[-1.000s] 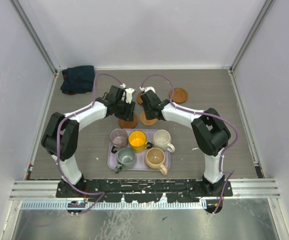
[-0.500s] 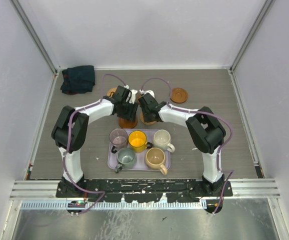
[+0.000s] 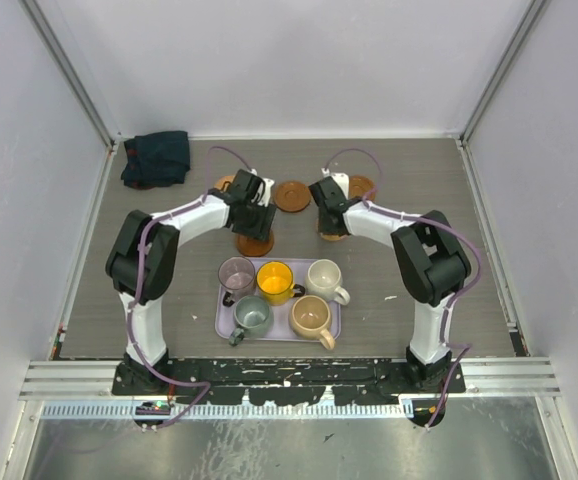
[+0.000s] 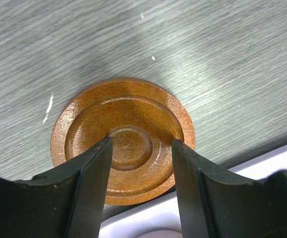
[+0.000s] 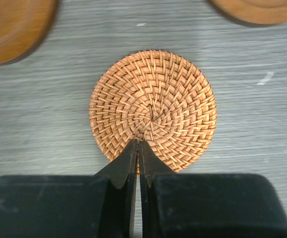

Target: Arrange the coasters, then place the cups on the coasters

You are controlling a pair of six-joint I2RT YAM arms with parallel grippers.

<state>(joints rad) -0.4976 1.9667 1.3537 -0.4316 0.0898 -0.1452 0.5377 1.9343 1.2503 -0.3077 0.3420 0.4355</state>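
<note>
Left hand (image 4: 142,145) stands part-open astride the centre boss of the wooden coaster (image 4: 128,111), mid-frame on the tabletop (image 4: 233,59), likely positioning it; right hand (image 5: 137,146), pinched shut, meets the near edge of the woven coaster (image 5: 153,106), seemingly to slide it.

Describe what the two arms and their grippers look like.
The left arm and right arm have white links joined by bulky black joints. A looping mauve cable runs along each. The left gripper and right gripper have matt black, wedge-shaped fingers on a black block.
</note>
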